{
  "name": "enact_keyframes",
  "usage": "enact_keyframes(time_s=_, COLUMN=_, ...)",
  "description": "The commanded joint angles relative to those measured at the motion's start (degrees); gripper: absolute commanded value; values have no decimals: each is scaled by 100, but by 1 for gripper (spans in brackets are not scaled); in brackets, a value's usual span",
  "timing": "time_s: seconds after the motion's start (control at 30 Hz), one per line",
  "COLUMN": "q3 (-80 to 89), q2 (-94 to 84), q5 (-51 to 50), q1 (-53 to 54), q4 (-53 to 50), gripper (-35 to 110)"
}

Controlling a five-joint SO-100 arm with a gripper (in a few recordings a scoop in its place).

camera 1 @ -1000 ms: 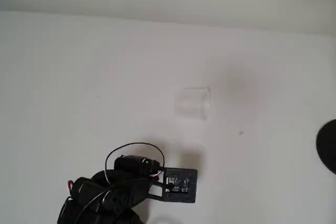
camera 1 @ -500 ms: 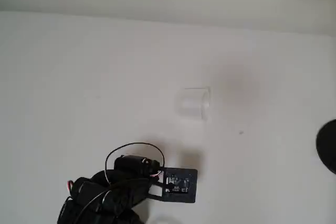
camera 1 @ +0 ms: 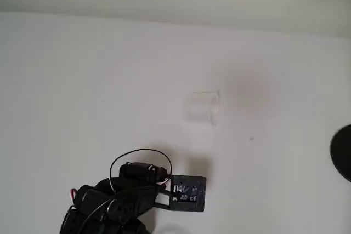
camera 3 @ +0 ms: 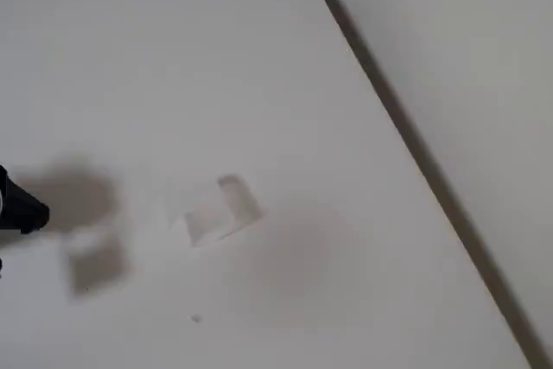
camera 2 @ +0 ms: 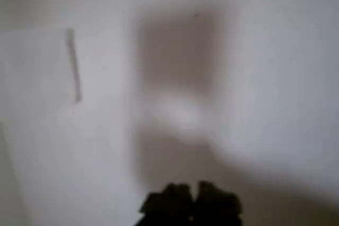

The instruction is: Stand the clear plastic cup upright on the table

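Beyond jaws | clear plastic cup on its side | apart

Overhead, the black arm reaches in from seven o'clock, its tagged gripper pointing toward three o'clock; wrist view shows both dark fingertips pressed together

Clear colourless cup, plain white table, blk arm

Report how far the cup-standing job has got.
Done: nothing visible yet. The clear plastic cup looks to be lying on its side on the table. In hand: the tool sits apart from it, holding nothing. Left: reach, grasp, tip the cup upright.
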State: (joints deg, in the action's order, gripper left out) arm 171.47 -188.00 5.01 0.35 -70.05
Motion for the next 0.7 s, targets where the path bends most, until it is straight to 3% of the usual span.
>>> enact_keyframes(time_s=0.0, q3=-18, q2=-53, q5=-9, q1=-26, q4=62, gripper=1)
enact_keyframes(time_s=0.17, q3=18, q2=-53, q5=88, q1=-334, q4=246, gripper=1)
enact_keyframes(time_s=0.23, q3=141, q2=-53, q5=668, q1=-229, q4=721, gripper=1)
enact_keyframes(time_s=0.33, q3=141, q2=-53, q5=1204, q1=-44, q4=1143, gripper=5)
enact_keyframes(time_s=0.5, q3=-53, q2=44, q5=932, q1=-70, q4=1802, gripper=21)
enact_keyframes(time_s=0.67, q3=-1187, q2=2215, q5=633, q1=-53, q4=2338, gripper=34)
